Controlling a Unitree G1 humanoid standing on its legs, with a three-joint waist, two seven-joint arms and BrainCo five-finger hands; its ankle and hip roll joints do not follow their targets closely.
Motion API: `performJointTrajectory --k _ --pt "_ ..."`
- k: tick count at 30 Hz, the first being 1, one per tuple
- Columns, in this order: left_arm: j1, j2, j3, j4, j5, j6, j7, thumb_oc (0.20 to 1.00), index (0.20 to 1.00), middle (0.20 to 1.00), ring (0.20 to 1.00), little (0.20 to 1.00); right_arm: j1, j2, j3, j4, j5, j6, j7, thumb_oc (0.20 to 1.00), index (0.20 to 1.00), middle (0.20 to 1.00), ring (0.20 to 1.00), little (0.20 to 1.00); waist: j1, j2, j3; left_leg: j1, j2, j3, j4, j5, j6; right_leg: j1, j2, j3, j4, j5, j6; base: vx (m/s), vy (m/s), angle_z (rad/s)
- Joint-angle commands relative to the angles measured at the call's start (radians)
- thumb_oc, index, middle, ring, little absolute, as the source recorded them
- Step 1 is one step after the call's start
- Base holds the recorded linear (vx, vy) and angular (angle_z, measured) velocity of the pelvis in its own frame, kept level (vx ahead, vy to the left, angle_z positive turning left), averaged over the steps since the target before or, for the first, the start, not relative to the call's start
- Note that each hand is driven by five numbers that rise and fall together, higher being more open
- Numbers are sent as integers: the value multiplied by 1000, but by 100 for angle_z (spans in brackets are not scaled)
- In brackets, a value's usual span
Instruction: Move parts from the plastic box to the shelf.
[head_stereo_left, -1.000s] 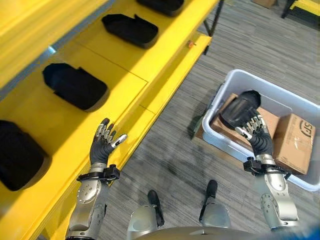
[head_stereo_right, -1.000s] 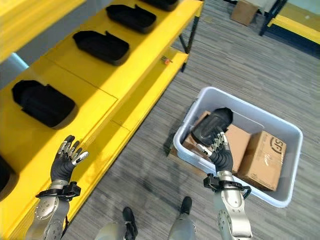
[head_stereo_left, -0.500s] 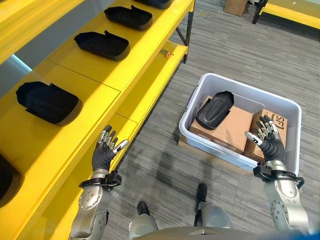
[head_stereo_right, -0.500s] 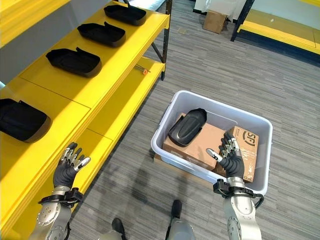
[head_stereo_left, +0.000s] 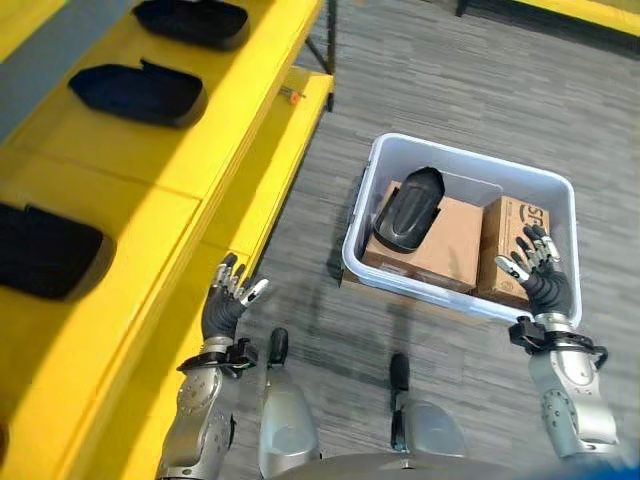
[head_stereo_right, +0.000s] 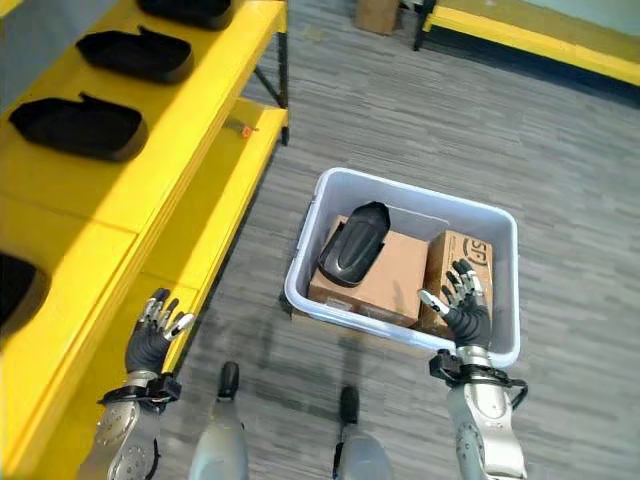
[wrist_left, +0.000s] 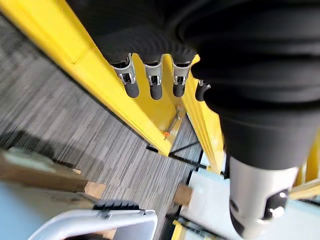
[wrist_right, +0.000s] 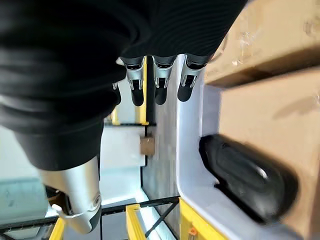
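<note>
A grey plastic box (head_stereo_left: 400, 156) stands on the floor to the right of the yellow shelf (head_stereo_left: 150, 170). A black moulded part (head_stereo_left: 407, 209) lies in it, leaning on a flat cardboard carton (head_stereo_left: 448, 240); the right wrist view shows the same part (wrist_right: 247, 176). Several black parts (head_stereo_left: 135, 90) rest in a row on the shelf. My right hand (head_stereo_left: 541, 275) hovers open over the box's near right corner, above a second carton (head_stereo_left: 505, 235). Down by the shelf's lower front edge, my left hand (head_stereo_left: 226, 302) is open and holds nothing.
A low yellow ledge (head_stereo_left: 290, 110) juts out under the shelf, carrying a small orange object (head_stereo_left: 293, 97). Grey carpet (head_stereo_left: 430, 90) stretches beyond the box. A cardboard box (head_stereo_right: 377, 14) and another yellow rack (head_stereo_right: 530, 45) stand at the far end.
The whole view has swung right and down, so the camera moved. My right hand sits a little nearer the box's front right rim. Both hands remain open and empty.
</note>
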Motion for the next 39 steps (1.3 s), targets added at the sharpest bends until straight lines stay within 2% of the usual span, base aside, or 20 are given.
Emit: performJointTrajectory --k 1,6,12,18,19,20,22,28,30,35,39 --pt "17 57 34 -90 7 -82 23 1000 1000 1000 1000 1000 -28 -16 -4 -39 11 -36 0 1000 1000 1000 1000 1000 -26 -16 -48 9 27 34 38 -6 10 64 -58 -16 139 -74 107 6 245 -30" --pt "-24 92 42 -76 -1 -90 61 1000 1000 1000 1000 1000 -59 3 46 -22 49 -21 5 1000 1000 1000 1000 1000 -39 -35 -45 -15 7 118 73 -47 28 3 -106 -1 118 -22 140 -15 163 -79" --pt "-77 116 25 -74 27 -91 87 1000 1000 1000 1000 1000 -77 -9 45 -62 19 -32 -6 1000 1000 1000 1000 1000 -61 -39 -43 -48 5 135 100 -63 30 -26 -118 -12 107 -6 150 25 31 -15" --pt "-186 146 -21 -82 68 -108 122 1000 1000 1000 1000 1000 -115 -21 44 -100 -62 -73 -58 1000 1000 1000 1000 1000 -94 -23 -31 -52 15 151 72 -48 21 -67 -109 -3 104 3 147 25 9 -10" --pt "-248 150 -53 -83 70 -112 135 1000 1000 1000 1000 1000 -124 -25 56 -113 -77 -82 -70 1000 1000 1000 1000 1000 -116 -17 -22 -47 21 167 55 -37 16 -88 -104 10 99 12 147 14 -4 -14" --pt "-250 150 -53 -81 70 -112 135 1000 1000 1000 1000 1000 -125 -25 56 -113 -78 -82 -70 1000 1000 1000 1000 1000 -114 -17 -21 -47 21 168 54 -36 16 -89 -103 11 100 12 147 32 -10 -13" --pt "-340 157 -96 -80 81 -125 155 1000 1000 1000 1000 1000 -128 -36 71 -132 -110 -97 -83 1000 1000 1000 1000 1000 -143 -11 -12 -33 27 192 29 -26 9 -111 -95 33 93 19 147 22 -14 -24" --pt "-459 149 -170 -36 94 -126 175 1000 1000 1000 1000 1000 -121 -42 88 -144 -106 -107 -90 1000 1000 1000 1000 1000 -178 -6 5 -26 38 213 20 -18 2 -137 -85 56 98 17 143 4 -27 -15" --pt "-554 141 -229 9 100 -128 192 1000 1000 1000 1000 1000 -123 -50 99 -153 -108 -115 -100 1000 1000 1000 1000 1000 -209 -4 24 -23 43 230 17 -16 -2 -160 -79 75 107 16 140 -5 -32 -20" --pt "-636 134 -270 48 112 -133 212 1000 1000 1000 1000 1000 -120 -53 106 -158 -116 -125 -113 1000 1000 1000 1000 1000 -235 -3 40 -17 47 249 12 -18 -5 -180 -74 94 112 15 141 7 -12 -12" --pt "-742 136 -299 131 160 -132 275 1000 1000 1000 1000 1000 -114 -58 118 -163 -116 -140 -130 1000 1000 1000 1000 1000 -268 -11 56 -4 56 277 -13 -6 -11 -207 -59 118 112 21 141 27 -35 -26"
